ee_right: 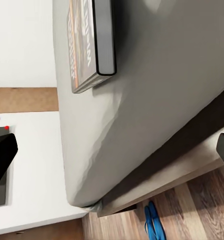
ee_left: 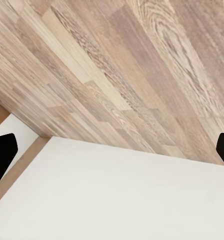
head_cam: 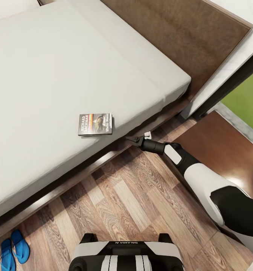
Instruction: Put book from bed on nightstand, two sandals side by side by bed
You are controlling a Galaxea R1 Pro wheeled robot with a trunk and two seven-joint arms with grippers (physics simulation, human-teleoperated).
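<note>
Now at the bed point(head_cam: 47, 75), right jaws spread wide.
Just beyond the open tips: paperback book point(head_cam: 95, 124) near mattress edge; blue sandals point(head_cam: 13, 250) well apart.

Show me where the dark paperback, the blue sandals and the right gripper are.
Dark paperback book point(head_cam: 95, 124): head view, cover centre.
Pair of bright blue sandals point(head_cam: 14, 250): head view, between the straps.
Right gripper point(head_cam: 132, 139): head view, at its fingers' tips.

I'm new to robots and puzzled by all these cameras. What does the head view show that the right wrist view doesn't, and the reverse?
Head view alone: the right arm reaching toward the bed, the book's whole cover, and a nightstand.

Right wrist view alone: the book's edge seen side-on, and the mattress side from close by.

Both: the book, the bed, the blue sandals on the wood floor, and the right gripper, open.
</note>
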